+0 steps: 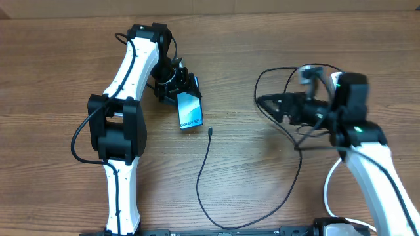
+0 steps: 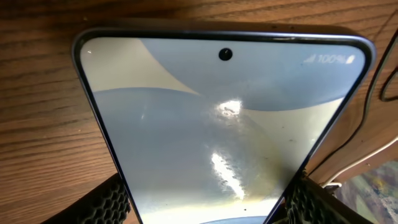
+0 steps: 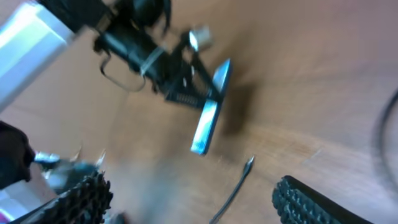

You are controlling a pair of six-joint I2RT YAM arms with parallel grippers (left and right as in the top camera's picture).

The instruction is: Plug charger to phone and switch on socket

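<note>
While left gripper (image 1: pixel 186 90) clamps slim black-framed, cyan-screened smartphone (image 1: pixel 191 113), right gripper (image 1: pixel 268 105) hangs spread, empty; thin black charger cable (image 1: pixel 200 183) lies loose, connector (image 1: pixel 210 132) just beside smartphone.

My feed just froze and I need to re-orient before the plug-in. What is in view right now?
phone: one, black frame with a lit blue screen, left of centre, held by the left arm.
charger: one, thin black cable, looping across mid-table; its free connector lies just right of the phone.
socket: one, white, on the right, mostly hidden by the right arm.
table: one, brown wood, under everything.
left gripper: one, black, pads clamped on the phone's sides.
right gripper: one, black, right of centre, open and empty.
</note>
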